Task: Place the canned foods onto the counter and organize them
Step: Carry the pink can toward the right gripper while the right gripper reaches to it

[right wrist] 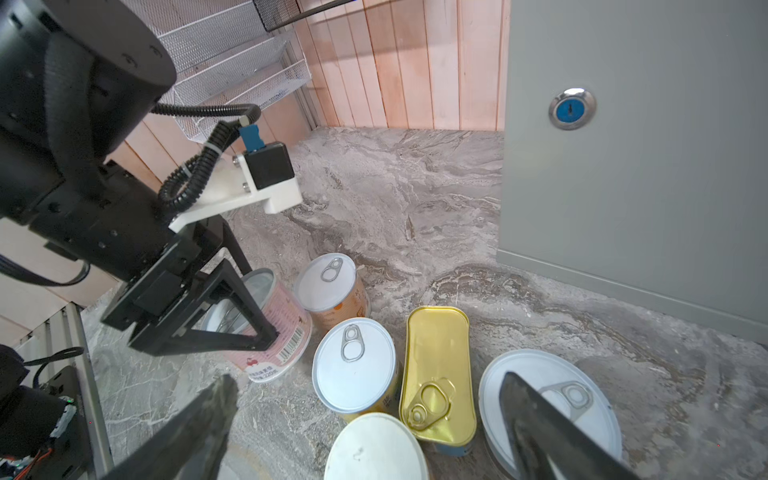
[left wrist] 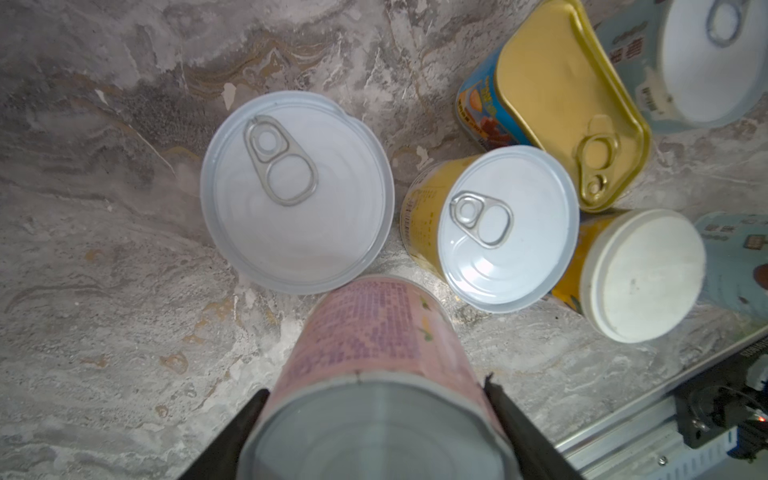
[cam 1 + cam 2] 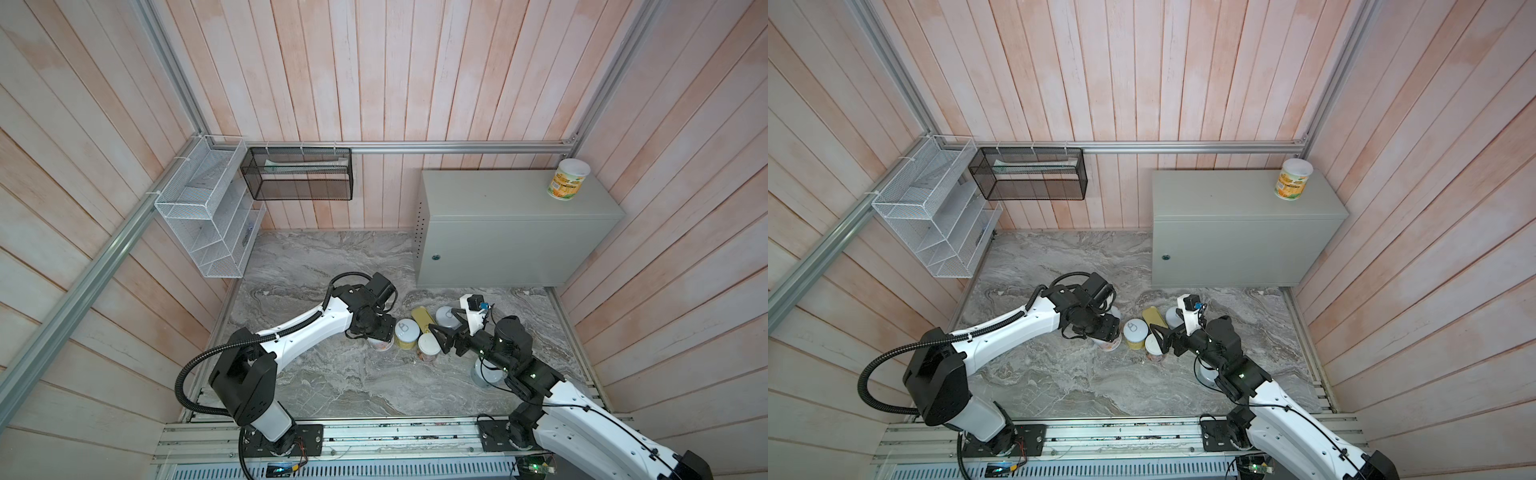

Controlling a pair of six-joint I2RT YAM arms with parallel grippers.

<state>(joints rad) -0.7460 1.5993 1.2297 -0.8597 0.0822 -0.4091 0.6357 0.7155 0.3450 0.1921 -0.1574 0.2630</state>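
Top views: we see left gripper (image 3: 380, 332) over pink tin (image 3: 381, 344), jaws hidden under wrist. Pale tin (image 3: 484, 374) half hidden beneath right arm (image 3: 540, 386). Yellow-label tin (image 3: 568, 179) upright on grey cabinet, far rt corner. Other tins clustered on marbled slab (image 3: 332, 374); plank walls (image 3: 374, 83).
L wrist: fingers (image 2: 232, 436) clamp pink tin both sides; lid cut off by frame.
R wrist: right gripper (image 1: 368, 390) spread wide, gripping nothing, above white-lid tin (image 1: 376, 449), also cut off; gold-top tin (image 1: 436, 374) just beside.
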